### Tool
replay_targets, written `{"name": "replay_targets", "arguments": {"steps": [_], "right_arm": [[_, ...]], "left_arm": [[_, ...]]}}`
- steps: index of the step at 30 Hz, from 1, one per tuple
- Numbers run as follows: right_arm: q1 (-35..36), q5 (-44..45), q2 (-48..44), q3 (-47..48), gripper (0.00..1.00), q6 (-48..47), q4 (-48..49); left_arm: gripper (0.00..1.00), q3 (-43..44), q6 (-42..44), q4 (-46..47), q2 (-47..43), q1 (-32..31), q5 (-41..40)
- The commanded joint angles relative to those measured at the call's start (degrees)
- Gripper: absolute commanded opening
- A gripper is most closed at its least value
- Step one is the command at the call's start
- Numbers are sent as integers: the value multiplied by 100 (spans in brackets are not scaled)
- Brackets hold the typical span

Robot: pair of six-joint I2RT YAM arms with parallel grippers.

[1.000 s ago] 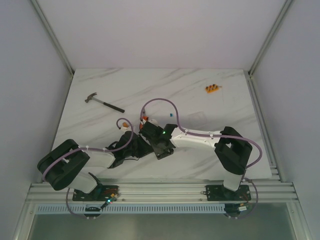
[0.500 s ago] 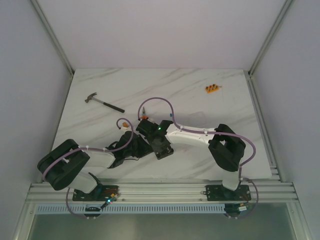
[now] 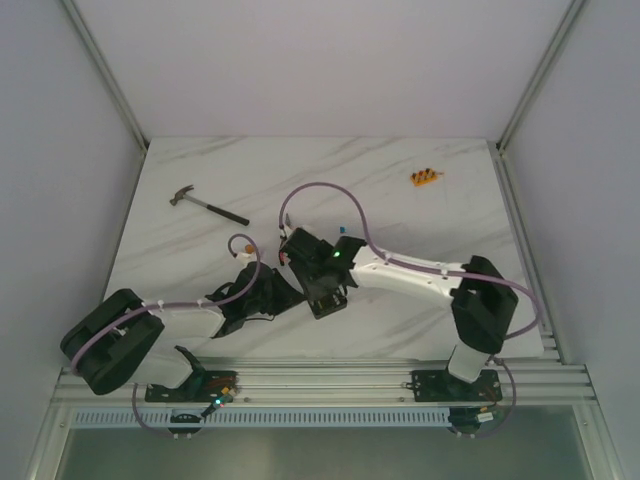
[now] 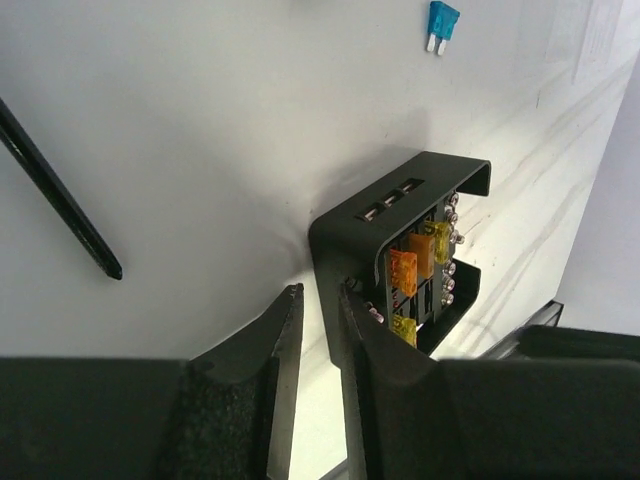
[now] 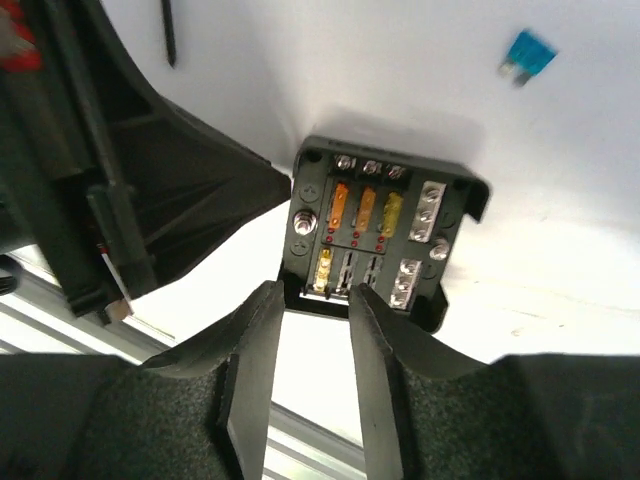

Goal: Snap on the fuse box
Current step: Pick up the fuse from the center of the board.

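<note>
Right tool (image 5: pixel 313 290), shut a second ago, now stands apart at the near edge of the box (image 5: pixel 370 235), which sits mid-counter (image 3: pixel 450 210) with fuses bare; left tool (image 4: pixel 319 291), narrowly apart, touches its side: likely a release, lid still to snap.

Arm shells (image 3: pixel 420 283): white, with black joints
Cables (image 3: pixel 322 184): mauve, looping along arms
Fingers (image 5: pixel 252 365): matte black, tapered
Wrist light (image 3: pixel 338 253): green
</note>
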Motion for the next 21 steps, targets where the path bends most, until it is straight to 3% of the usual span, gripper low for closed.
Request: {"name": "replay_targets", "arguments": {"steps": [1,5,9,21], "right_arm": [[-324,106,-503,81,42,-490,283],[-987,86,-474,-90,47,-1057,638],[-1646,-254,-157,12,49,-1650,1014],[-2766,-1304,1790,1523,53,-2822,1673]], "left_arm": [[31,185,177,-316,-157,13,-140],[37,213,309,-449,-424,25,-194],[51,243,613,-709,-782,150,-295],[77,361,1364,-1029,-1199,948,-57]]}}
